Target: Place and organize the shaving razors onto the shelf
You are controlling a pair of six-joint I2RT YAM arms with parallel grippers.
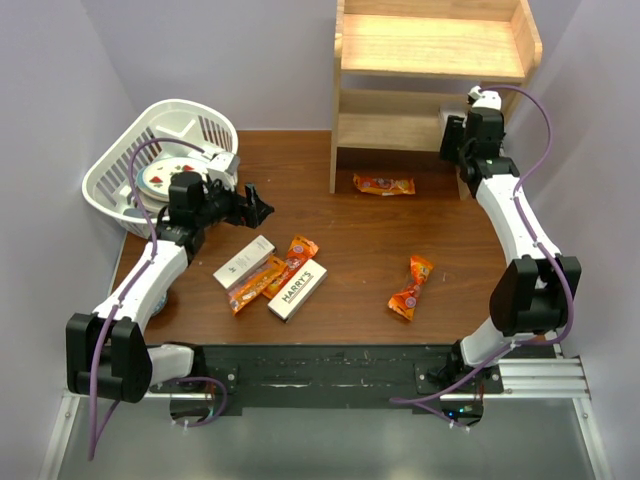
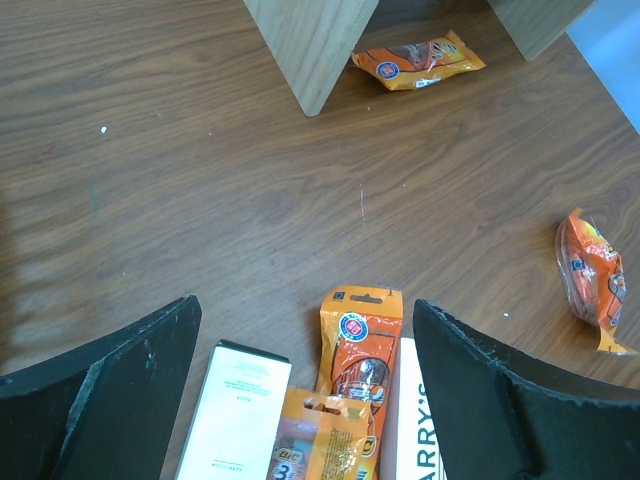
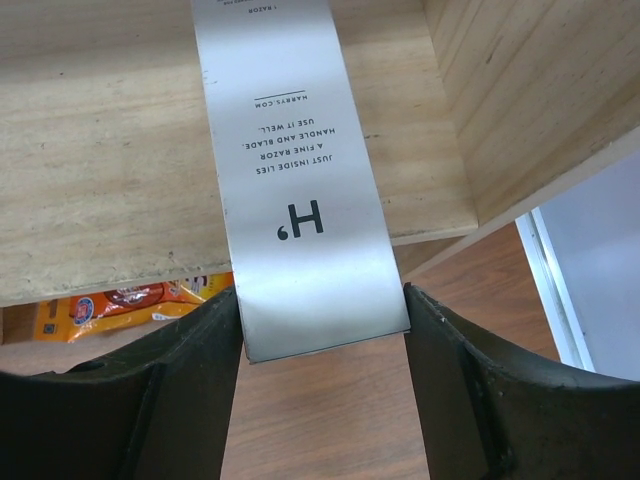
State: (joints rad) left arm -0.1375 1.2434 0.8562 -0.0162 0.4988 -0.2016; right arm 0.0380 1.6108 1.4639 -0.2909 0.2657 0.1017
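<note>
Clamping the right gripper (image 3: 322,300) onto both long edges of a white H' razor box (image 3: 290,180), with the black fingers (image 3: 150,400) pressing against the cardboard on either side. Resting that box flat on the lower board of the wooden shelf (image 1: 430,45), toward its right end, with the near end of the box overhanging the board's front edge. Sheltering one orange packet (image 1: 384,184) on the table (image 1: 360,240) beneath the lower board, between the side panels.

Hovering the left gripper (image 2: 305,308) above the table with fingers spread wide, gripping nothing. Showing below it a second white razor box (image 2: 240,410) and a HARRY'S box (image 2: 408,400), both lying flat on the table well apart from the shelf. Showing between them a BIC packet (image 2: 315,440) overlapping a hang-tab orange packet (image 2: 360,340). Showing a lone orange packet (image 1: 411,287) farther right.

Holding white dishes (image 1: 165,178) inside the white slatted basket (image 1: 212,128) at the table's far left corner.
</note>
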